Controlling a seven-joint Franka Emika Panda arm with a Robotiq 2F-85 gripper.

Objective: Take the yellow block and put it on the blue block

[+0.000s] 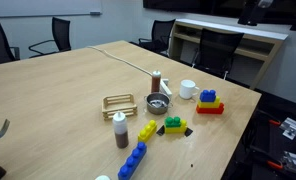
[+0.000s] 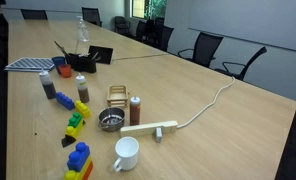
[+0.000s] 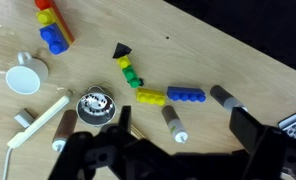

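Observation:
The yellow block [image 3: 150, 97] lies flat on the wooden table, end to end with the blue block [image 3: 186, 95]. Both also show in the exterior views: the yellow block [image 1: 147, 131] [image 2: 76, 113] and the blue block [image 1: 133, 160] [image 2: 65, 100]. My gripper [image 3: 188, 135] is open and empty. It hangs well above the table, with its dark fingers framing the blue block and a small bottle. A green block [image 3: 131, 72] and a black wedge [image 3: 120, 50] continue the row beyond the yellow block.
Two small brown bottles [image 3: 173, 122] [image 3: 223, 97] stand close to the blue block. A metal strainer [image 3: 94, 105], a white mug [image 3: 25, 78], a white power strip [image 3: 38, 122] and a red, yellow and blue block stack [image 3: 53, 25] are nearby. The table edge [image 3: 238, 45] runs close by.

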